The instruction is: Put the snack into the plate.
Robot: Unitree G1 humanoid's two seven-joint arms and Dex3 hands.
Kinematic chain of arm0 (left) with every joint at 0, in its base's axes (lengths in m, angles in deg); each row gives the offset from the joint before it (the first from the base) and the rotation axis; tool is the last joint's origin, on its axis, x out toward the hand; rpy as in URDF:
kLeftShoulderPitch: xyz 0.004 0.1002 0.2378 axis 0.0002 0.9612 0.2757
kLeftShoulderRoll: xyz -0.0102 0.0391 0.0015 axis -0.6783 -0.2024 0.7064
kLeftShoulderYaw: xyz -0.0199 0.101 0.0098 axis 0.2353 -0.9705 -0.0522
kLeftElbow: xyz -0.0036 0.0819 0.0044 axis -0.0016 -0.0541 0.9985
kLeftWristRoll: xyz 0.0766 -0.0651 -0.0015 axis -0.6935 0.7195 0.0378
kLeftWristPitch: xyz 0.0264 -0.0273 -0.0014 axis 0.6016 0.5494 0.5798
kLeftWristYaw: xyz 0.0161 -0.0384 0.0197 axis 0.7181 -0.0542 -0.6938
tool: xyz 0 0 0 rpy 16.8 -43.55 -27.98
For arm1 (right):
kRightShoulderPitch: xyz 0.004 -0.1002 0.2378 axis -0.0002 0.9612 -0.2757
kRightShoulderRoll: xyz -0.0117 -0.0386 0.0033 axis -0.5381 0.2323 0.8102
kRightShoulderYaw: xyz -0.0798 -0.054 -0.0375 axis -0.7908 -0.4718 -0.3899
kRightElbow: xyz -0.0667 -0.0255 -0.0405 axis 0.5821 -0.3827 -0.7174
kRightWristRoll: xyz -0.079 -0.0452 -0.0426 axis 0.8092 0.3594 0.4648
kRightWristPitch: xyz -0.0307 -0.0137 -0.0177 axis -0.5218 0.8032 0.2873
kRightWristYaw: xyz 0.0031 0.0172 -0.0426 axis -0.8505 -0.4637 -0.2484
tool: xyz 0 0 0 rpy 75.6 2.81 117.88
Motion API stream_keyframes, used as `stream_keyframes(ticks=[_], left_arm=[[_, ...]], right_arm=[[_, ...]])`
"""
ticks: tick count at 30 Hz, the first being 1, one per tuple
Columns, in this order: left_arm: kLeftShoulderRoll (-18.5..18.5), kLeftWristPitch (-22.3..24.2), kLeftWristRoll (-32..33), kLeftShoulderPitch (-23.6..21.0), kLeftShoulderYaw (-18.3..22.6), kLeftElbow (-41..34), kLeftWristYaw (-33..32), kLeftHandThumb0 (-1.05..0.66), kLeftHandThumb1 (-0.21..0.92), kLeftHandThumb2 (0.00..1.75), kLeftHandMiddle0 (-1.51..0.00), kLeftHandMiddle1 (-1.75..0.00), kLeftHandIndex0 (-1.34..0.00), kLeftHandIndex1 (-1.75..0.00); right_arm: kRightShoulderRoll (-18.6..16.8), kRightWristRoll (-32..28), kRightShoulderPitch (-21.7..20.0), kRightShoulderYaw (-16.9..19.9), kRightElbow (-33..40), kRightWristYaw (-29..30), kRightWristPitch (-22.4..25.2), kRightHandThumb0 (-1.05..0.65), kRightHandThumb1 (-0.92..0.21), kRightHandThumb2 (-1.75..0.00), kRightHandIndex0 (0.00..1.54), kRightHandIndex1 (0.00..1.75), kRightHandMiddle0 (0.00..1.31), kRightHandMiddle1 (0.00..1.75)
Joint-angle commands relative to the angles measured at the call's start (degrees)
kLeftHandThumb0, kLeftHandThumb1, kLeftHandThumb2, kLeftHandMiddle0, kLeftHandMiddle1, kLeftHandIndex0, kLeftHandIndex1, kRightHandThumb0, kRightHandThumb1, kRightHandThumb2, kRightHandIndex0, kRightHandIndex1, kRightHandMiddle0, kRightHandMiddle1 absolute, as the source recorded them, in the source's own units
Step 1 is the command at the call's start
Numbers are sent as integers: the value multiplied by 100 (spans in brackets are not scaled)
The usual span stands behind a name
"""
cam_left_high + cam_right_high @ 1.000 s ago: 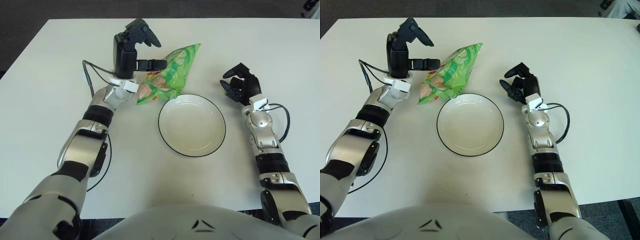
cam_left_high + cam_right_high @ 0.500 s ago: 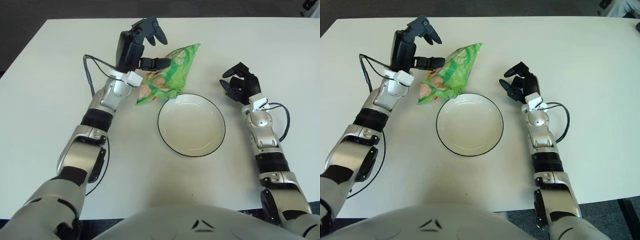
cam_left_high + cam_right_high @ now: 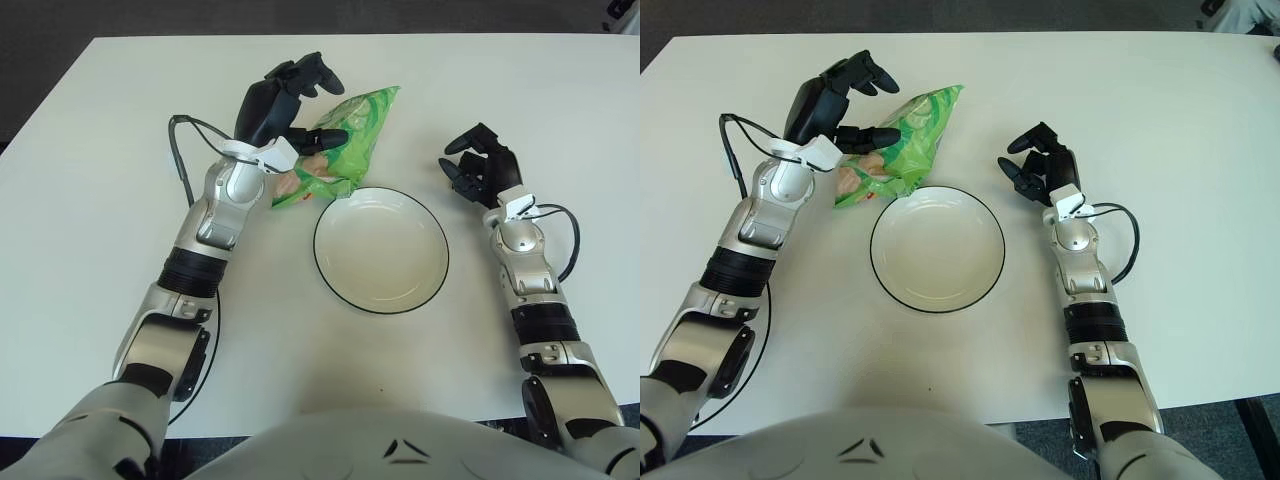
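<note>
In the left eye view, the left hand (image 3: pixel 290 100) hovered over the near-left end of the green snack bag (image 3: pixel 335 150), its dark fingers (image 3: pixel 318 70) partly curled beyond the packet's far-left side and its thumb reaching across the bag's top — open, with nothing gripped. The bag lay on the white worktop (image 3: pixel 90 200) directly beneath and to the right of that hand, its near edge just beside the far-left rim of the plate (image 3: pixel 381 300), which sat empty nearer the robot and to the hand's right. A black cable (image 3: pixel 180 160) looped beside the left wrist, on its outer side. The right hand (image 3: pixel 480 165) showed to the right of the plate, apart from it, fingers loosely curled and holding nothing.

In the right eye view, the left hand (image 3: pixel 840 100) again showed above the bag's left part, fingers curled beyond the snack bag's far-left side, only the thumb over it — whether the thumb touched the packet I could not tell. The plate (image 3: pixel 937 300) lay below and right of that hand, the bag's lower corner close to its rim. The right hand (image 3: pixel 1040 165) sat to the plate's right, idle.
</note>
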Motion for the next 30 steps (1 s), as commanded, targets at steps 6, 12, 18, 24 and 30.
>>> stream_keyframes(ticks=[6,12,18,24,30], left_arm=[[-701,573,424,-348,-133,-211,1915,-82,92,41,-41,-9,-34,-30],[-861,345,517,-537,-174,82,2277,-85,92,45,-33,-1,-29,-23],[-872,218,487,-551,-213,235,2281,-89,92,51,-31,0,-26,-18],[-865,218,411,-521,-257,244,2254,-91,92,53,-30,0,-26,-15],[-863,298,249,-483,-343,189,2202,-93,92,54,-26,0,-25,-13]], right_arm=[[-328,178,1149,-218,-815,14,142,-36,-92,-29,84,173,46,149],[-313,197,1157,-243,-793,43,159,-36,-92,-29,84,173,45,149],[-309,208,1159,-252,-794,57,155,-36,-92,-29,84,173,45,149],[-302,215,1155,-257,-813,71,138,-36,-92,-29,84,173,45,149],[-285,214,1151,-264,-822,75,137,-37,-92,-29,84,173,45,149]])
